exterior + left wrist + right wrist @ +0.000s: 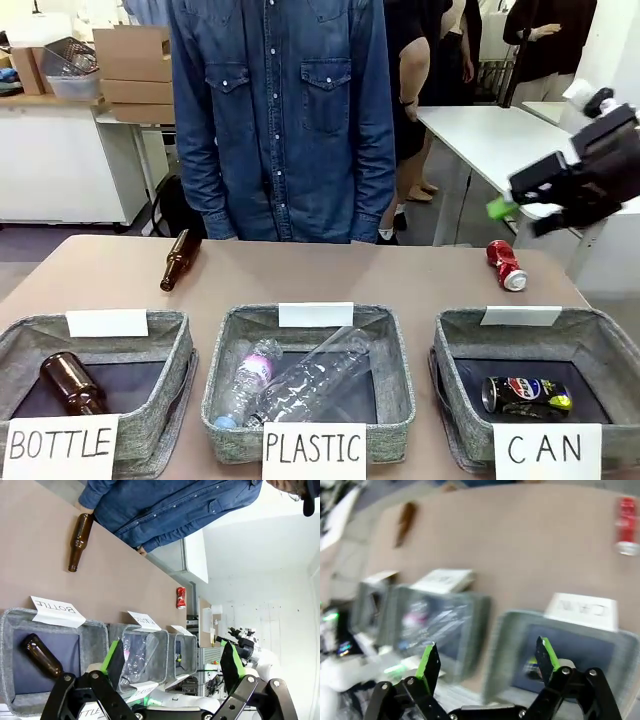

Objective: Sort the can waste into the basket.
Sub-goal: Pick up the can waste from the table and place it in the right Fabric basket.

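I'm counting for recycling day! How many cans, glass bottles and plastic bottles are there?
Cans: 2 - red can, blue can
Glass bottles: 2 - table bottle, basket bottle
Plastic bottles: 2 - small bottle, large bottle
Total: 6

Near the black right hand (487, 652) with green pads lies a red can (506, 265) on the pinkish-brown bench (350, 275), a dark blue can (526, 396) with yellow-green print sits below it in the grey, dark-lined basket (600, 335) with its black-lettered white sign (547, 451), and the person's shirt (280, 110) is blue denim.
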